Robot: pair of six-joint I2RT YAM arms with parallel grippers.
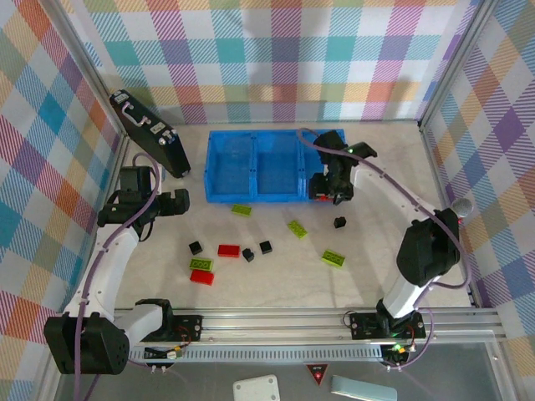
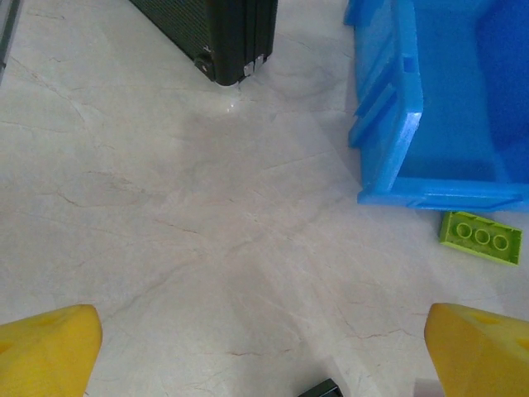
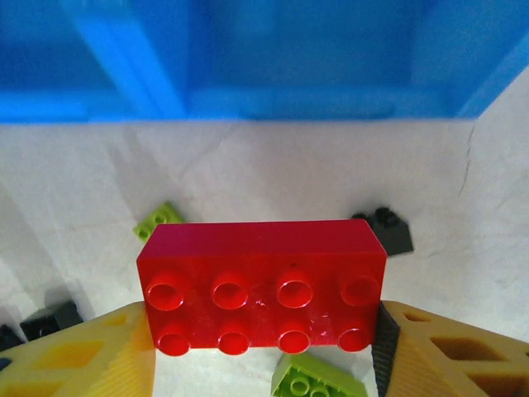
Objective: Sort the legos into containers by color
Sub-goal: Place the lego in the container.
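Now we have our right gripper (image 1: 332, 190) at the near right corner of the blue tray (image 1: 251, 199). Its yellow fingers (image 3: 74, 360) pinch a red brick (image 3: 260, 285) by the short ends, studs facing the wrist camera and the tray's near wall just beyond. Our left gripper (image 1: 182, 200) sits just left of the tray and near the black case (image 1: 150, 134), jaws spread wide over bare table (image 2: 207, 248). On the near side of the tray the other legos lie loose. One green brick (image 1: 242, 210) lies just beside the tray's near wall, and three more green ones are scattered nearer, two to the right and one to the left. Two loose red bricks (image 1: 228, 250) lie at the near left, one of them touching a green one. We also count four black pieces (image 1: 339, 222), three of them clustered near those red bricks.
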